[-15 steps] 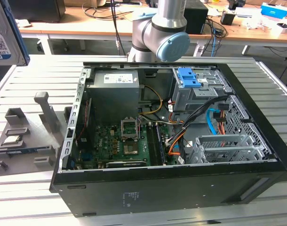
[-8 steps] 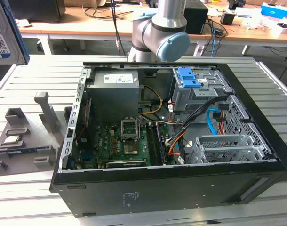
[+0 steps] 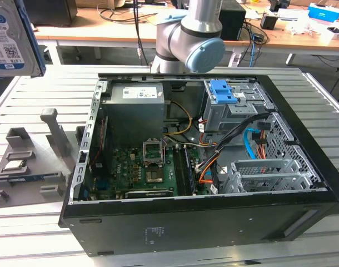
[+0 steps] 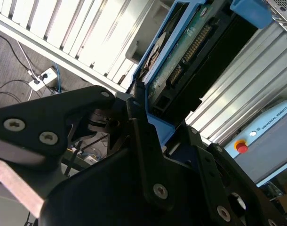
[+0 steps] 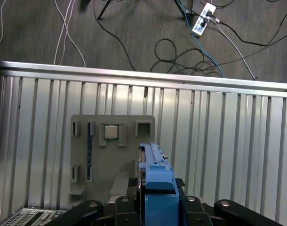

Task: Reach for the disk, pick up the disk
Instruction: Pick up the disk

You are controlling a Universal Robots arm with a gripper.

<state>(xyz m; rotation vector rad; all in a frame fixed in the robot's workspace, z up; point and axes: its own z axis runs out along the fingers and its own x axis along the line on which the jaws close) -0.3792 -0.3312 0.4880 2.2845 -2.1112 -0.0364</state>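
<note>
The disk (image 3: 7, 39) hangs high at the exterior view's left, well above the table, its white-and-blue label facing the camera and a blue rail along its edge. In the first wrist view the disk (image 5: 155, 181) stands edge-on, blue rail uppermost, clamped in my gripper (image 5: 155, 207) between black fingers (image 5: 124, 207). The second wrist view shows the disk's (image 4: 181, 61) green circuit board side and blue rail, with my gripper (image 4: 150, 120) shut on its end. Below it lies the grey holder plate (image 5: 129, 155).
An open black computer case (image 3: 203, 233) lies on the slatted metal table (image 3: 36, 100), with a blue latch (image 3: 223, 92) on its drive cage. The grey holder plate (image 3: 30, 167) carries a small chip (image 3: 14, 166). Cables and a power strip (image 5: 202, 19) lie on the floor.
</note>
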